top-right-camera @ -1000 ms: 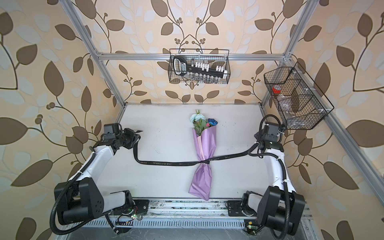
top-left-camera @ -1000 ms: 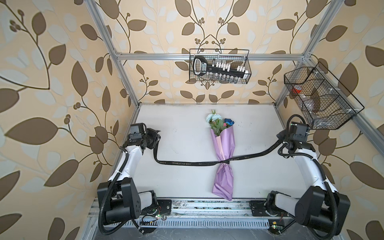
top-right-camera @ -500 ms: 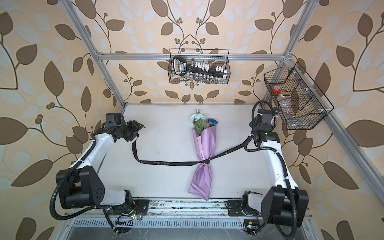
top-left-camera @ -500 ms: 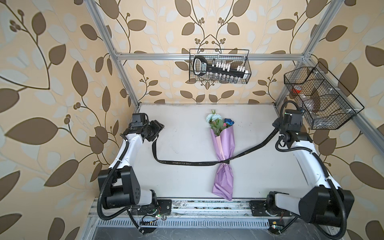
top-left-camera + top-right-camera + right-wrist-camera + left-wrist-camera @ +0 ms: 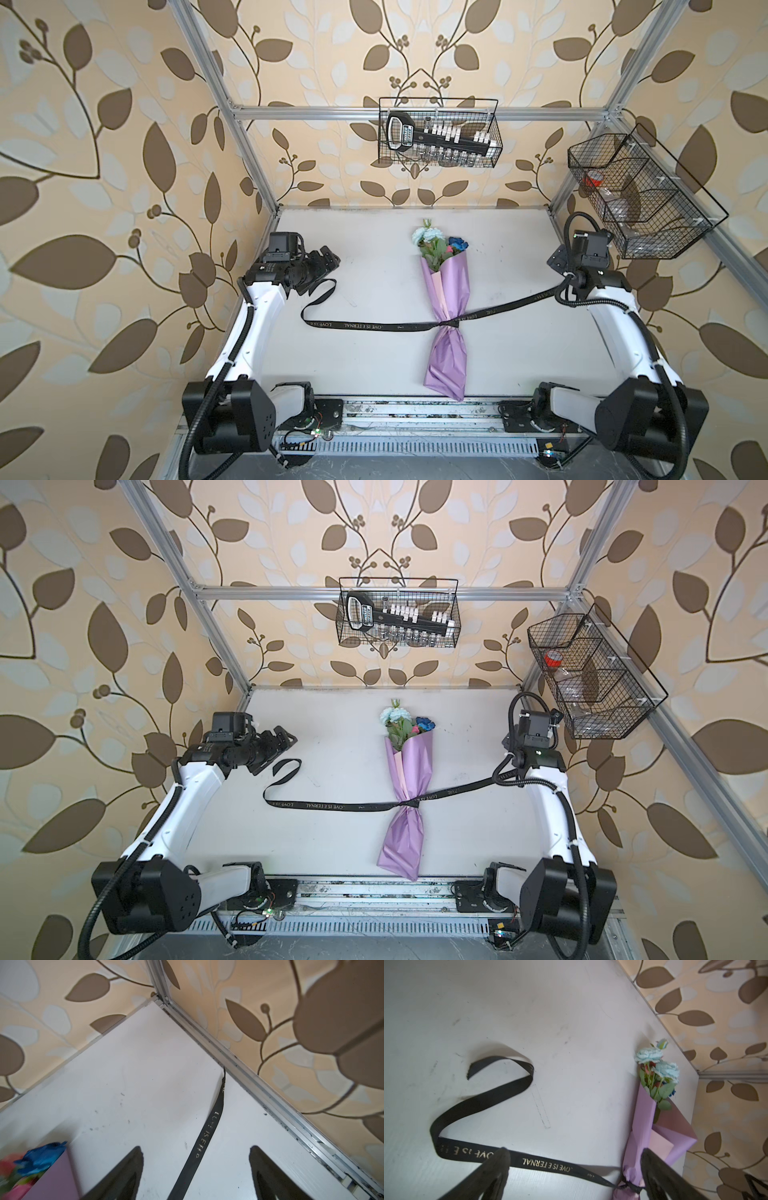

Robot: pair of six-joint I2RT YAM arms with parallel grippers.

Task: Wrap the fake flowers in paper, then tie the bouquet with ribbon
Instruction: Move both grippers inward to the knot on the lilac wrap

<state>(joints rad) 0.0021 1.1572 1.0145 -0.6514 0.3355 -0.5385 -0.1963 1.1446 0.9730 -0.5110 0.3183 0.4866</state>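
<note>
The bouquet of fake flowers lies mid-table in lilac wrapping paper, blooms toward the back wall. A black ribbon with pale lettering is knotted round the wrap's waist. Its left end curls loose on the table, and its right end lies flat toward the side rail. My left gripper hangs open above that curl, holding nothing. My right gripper is open at the right edge, with the ribbon on the table below its fingers. A corner of the bouquet shows there.
A wire basket holding a black tool rack hangs on the back wall. Another wire basket hangs on the right wall, just above my right wrist. Aluminium frame rails border the white table.
Both grippers have opened and let go of the ribbon ends. Both arms rose a little. The ribbon has gone slack, its left end curling onto the table.
</note>
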